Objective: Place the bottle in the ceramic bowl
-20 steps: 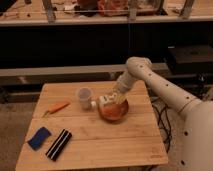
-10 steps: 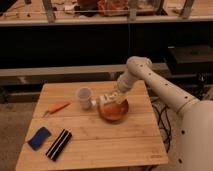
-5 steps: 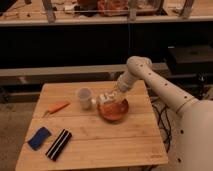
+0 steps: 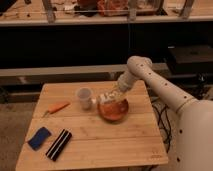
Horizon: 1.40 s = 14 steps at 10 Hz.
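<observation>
Dark shelving fills the background behind a pale wooden table (image 4: 105,147), read as a clock face with twelve at its far edge. At about eight o'clock, near the front-left corner, lies a blue sponge (image 4: 39,138), with a black, pale-striped flat object (image 4: 58,144) just beside it toward the middle. Farther back, at about ten o'clock, rests a slim orange object (image 4: 57,107); I cannot tell what it is. A translucent white cup (image 4: 84,97) stands upright near the centre, slightly toward eleven.

Just beside the cup, on its three o'clock side, is a small pale whitish shape that I take to be the cap end of the bottle (image 4: 95,103). The bottle is held in the tool over the ceramic bowl's ten-to-eleven o'clock rim. It is clear of the table.

The tool (image 4: 110,95) hovers over the bowl's ten-to-eleven o'clock rim, at the end of the white arm (image 4: 150,80) reaching in from three o'clock. The tool is part open, clasping the bottle. The bottle reaches toward eight o'clock from the tool. Its long axis cannot be read.

In my judgement, the coming move turns on the short gap between the bottle and the bowl's centre, which lies toward three to four o'clock from the bottle. A small shift that way would bring it over the orange-red hollow.
</observation>
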Tool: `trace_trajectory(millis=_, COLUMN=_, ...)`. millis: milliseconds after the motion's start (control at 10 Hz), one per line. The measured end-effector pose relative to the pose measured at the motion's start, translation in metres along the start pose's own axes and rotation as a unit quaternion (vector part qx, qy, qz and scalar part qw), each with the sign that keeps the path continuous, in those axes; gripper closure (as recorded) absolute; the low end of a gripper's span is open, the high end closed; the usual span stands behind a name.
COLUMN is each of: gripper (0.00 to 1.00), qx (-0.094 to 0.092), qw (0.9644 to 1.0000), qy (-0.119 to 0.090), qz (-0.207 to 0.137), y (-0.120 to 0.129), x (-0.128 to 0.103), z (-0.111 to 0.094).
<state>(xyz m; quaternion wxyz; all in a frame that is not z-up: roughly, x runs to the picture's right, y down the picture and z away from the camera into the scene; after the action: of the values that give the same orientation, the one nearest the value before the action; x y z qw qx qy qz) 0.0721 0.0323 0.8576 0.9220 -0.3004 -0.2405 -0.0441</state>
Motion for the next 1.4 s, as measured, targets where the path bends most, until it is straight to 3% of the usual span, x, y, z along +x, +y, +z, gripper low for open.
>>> trace_trajectory(millis=1400, gripper=0.70, qx=-0.005, qw=0.9999, qy=-0.006, qz=0.008, y=-0.0044, x=0.0067, z=0.0021)
